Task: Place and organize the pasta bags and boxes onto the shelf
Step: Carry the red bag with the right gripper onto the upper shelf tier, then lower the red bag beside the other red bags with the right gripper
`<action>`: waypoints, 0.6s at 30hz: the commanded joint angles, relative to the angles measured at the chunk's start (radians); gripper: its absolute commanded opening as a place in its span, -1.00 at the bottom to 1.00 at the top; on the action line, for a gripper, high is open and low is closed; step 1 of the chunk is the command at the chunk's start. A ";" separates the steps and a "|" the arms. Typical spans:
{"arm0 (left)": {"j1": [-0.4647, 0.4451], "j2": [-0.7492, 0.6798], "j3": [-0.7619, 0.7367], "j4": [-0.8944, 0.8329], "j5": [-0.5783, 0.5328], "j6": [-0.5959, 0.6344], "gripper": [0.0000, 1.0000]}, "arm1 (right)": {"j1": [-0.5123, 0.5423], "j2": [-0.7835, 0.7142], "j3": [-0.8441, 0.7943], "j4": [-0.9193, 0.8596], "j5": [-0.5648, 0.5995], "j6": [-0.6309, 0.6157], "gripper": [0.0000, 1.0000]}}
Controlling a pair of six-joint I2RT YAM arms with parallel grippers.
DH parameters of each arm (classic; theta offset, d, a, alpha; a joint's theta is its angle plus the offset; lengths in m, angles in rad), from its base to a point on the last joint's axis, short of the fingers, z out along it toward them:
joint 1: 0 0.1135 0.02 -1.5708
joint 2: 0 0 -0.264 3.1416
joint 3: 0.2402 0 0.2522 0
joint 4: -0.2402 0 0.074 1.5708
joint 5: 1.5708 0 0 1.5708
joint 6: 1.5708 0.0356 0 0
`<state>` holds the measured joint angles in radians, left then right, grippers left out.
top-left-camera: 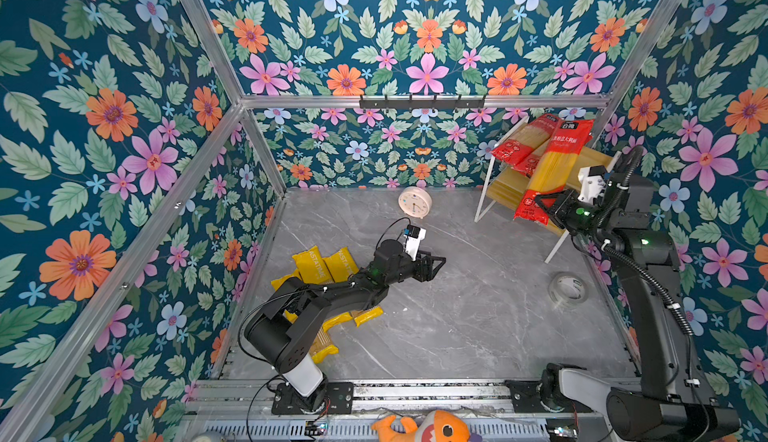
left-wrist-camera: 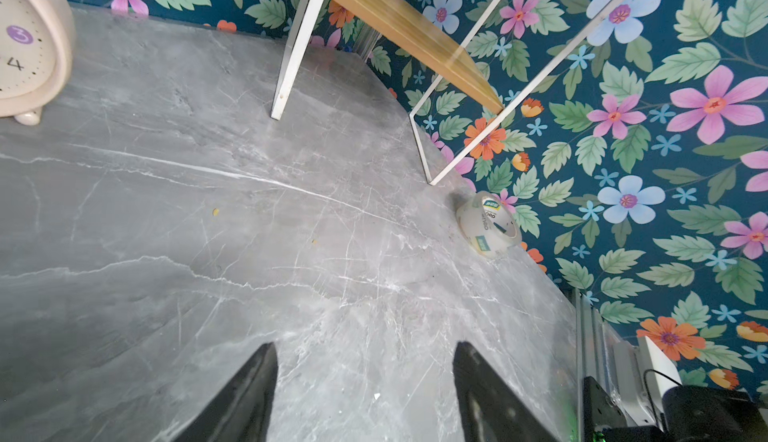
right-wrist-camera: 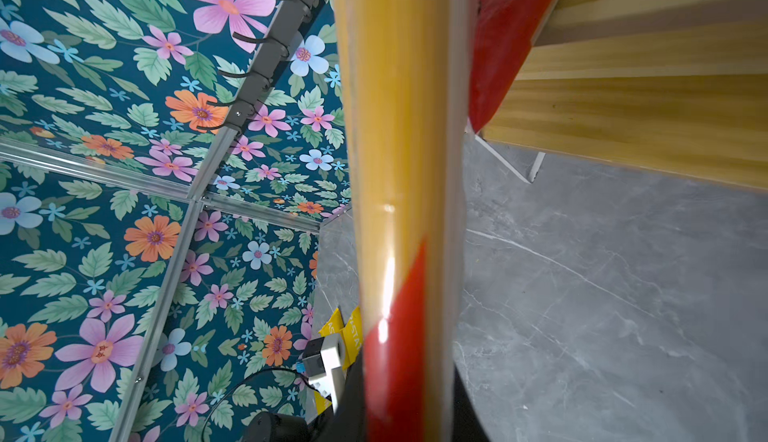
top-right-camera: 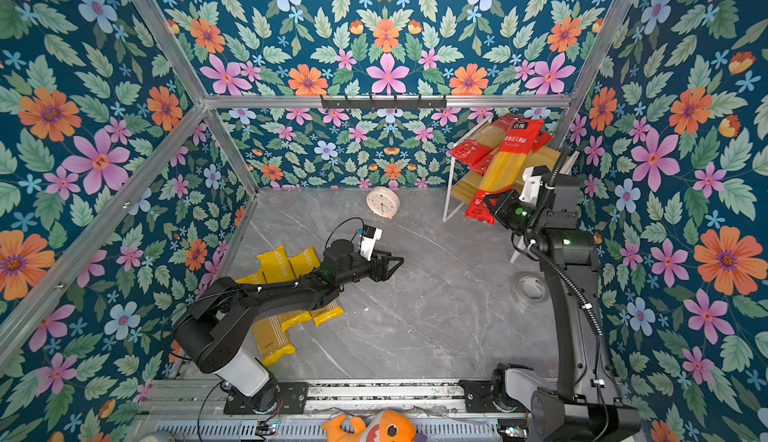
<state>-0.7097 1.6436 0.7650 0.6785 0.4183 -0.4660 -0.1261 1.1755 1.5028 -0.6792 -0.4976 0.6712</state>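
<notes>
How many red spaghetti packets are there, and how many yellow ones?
Red packets: 3
Yellow packets: 3
Total: 6

Dark teal floral wallpaper (top-left-camera: 415, 24) covers every wall — aluminium rails (top-left-camera: 291, 101) frame the corners. The worktop (top-left-camera: 478, 328) is grey veined marble.

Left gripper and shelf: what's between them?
Only bare grey tabletop between left gripper and shelf in the left wrist view; clock and tape roll sit off to the sides.
</notes>
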 commanded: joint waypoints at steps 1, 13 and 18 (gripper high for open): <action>0.000 0.008 0.010 0.014 0.004 0.001 0.39 | -0.063 0.008 0.024 0.069 -0.023 0.026 -1.00; -0.002 0.052 0.016 0.045 0.010 -0.052 0.37 | -0.173 0.260 0.398 -0.069 0.025 0.044 -1.00; -0.002 0.035 -0.001 0.039 -0.002 -0.045 0.37 | -0.198 0.404 0.613 -0.203 0.071 -0.019 -1.00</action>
<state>-0.7116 1.6886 0.7689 0.6880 0.4191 -0.5171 -0.3183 1.5417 2.0449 -0.8936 -0.4500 0.7189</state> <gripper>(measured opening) 0.686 0.162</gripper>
